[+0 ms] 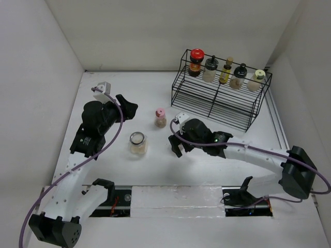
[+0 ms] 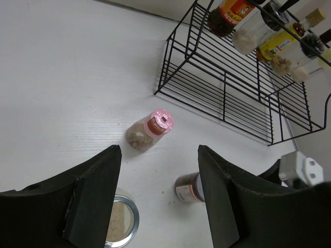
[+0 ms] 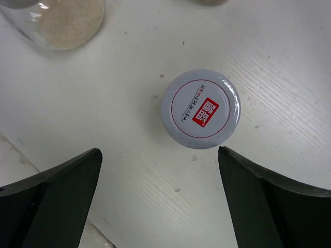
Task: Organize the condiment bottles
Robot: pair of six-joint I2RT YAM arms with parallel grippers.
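Note:
Five condiment bottles stand in the black wire rack (image 1: 217,103): red cap (image 1: 196,61), black cap (image 1: 210,68), slim amber (image 1: 225,71), black cap (image 1: 239,76), yellow-green cap (image 1: 256,80). A pink-capped jar (image 1: 161,118) (image 2: 150,129) and a silver-rimmed glass jar (image 1: 137,143) (image 2: 121,222) stand on the table. My right gripper (image 1: 177,144) (image 3: 159,155) is open above a small jar with a grey-white lid (image 3: 200,108), which the left wrist view also shows (image 2: 187,187). That jar lies just ahead of the fingertips, untouched. My left gripper (image 1: 128,107) (image 2: 159,155) is open and empty, left of the pink-capped jar.
White walls close in the table on the left, back and right. The rack's lower shelf (image 2: 227,93) holds nothing. The glass jar of beige grains (image 3: 57,20) stands close to my right gripper's left side.

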